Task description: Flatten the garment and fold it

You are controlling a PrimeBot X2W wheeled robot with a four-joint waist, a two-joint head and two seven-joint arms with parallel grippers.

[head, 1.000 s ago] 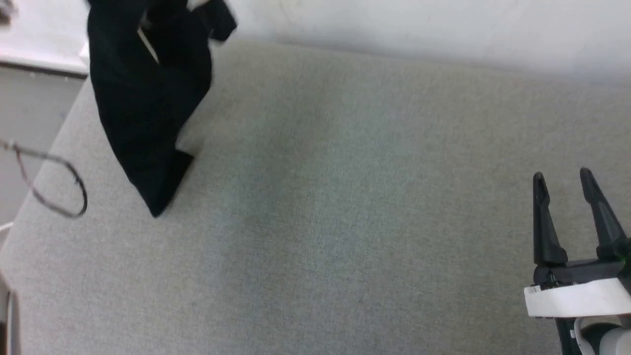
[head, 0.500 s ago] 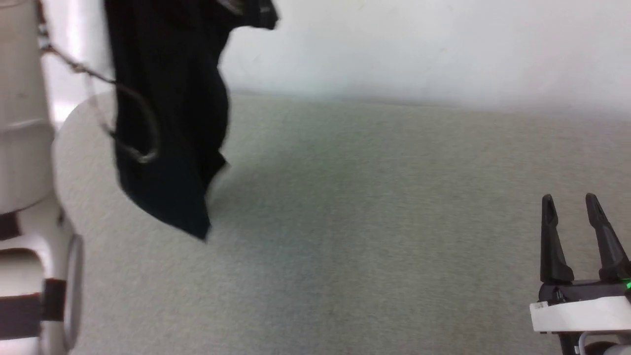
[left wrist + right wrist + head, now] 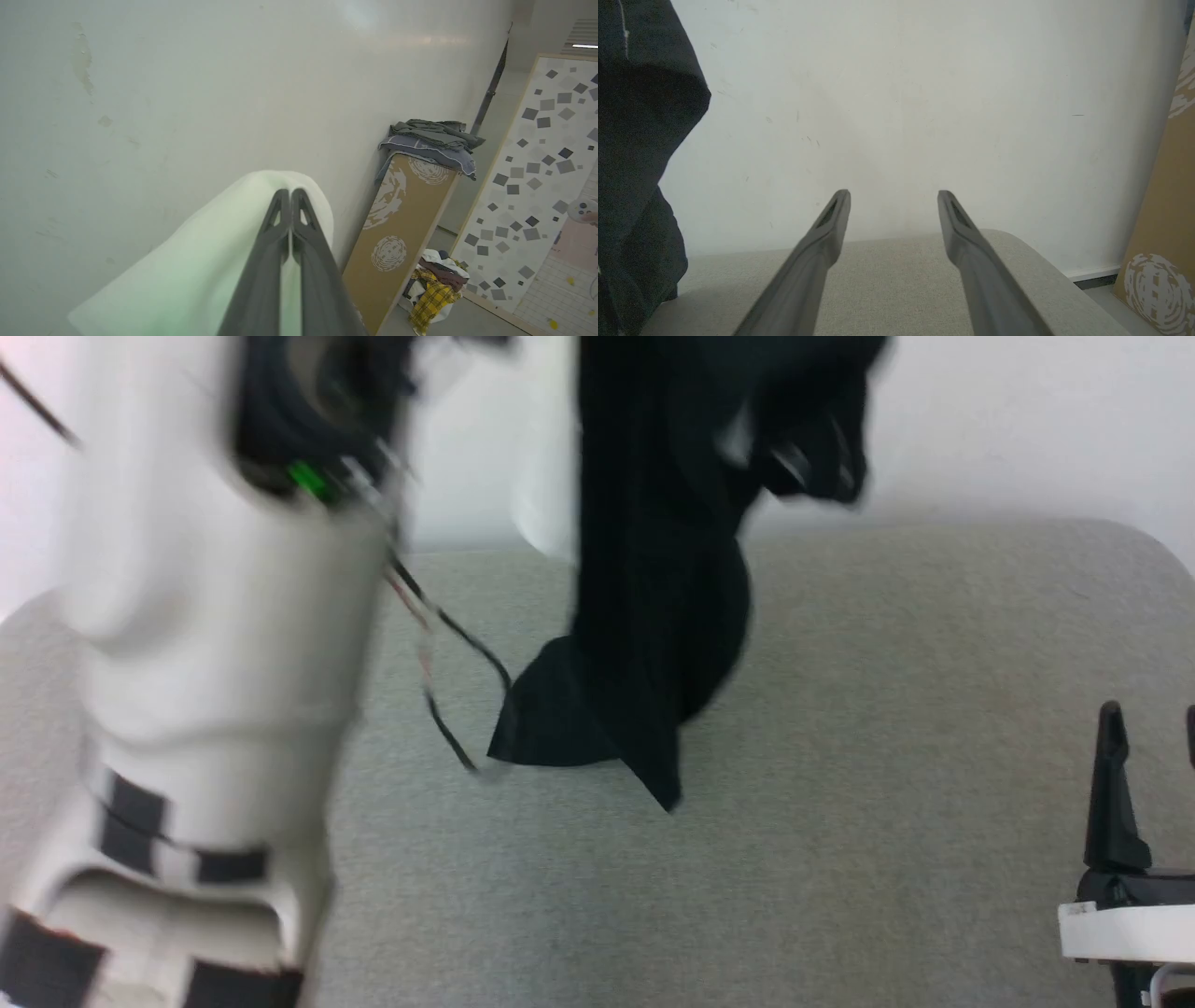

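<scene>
garment (image 3: pixel 653 616) is hanging at upper middle of head frame, tip near grey table (image 3: pixel 840 859) | left gripper (image 3: pixel 290 192) is pinching its white fold, jaws pressed together | right gripper (image 3: pixel 894 196) is hovering wide apart, empty | likely soft, light, limp (probably swinging): taking the low corner seems best

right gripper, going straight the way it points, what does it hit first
Probably the white wall beyond the grey table; the hanging garment is off to its side. Depth unclear.

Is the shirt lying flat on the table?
No, the garment hangs down bunched up over the grey table, not spread flat.
</scene>
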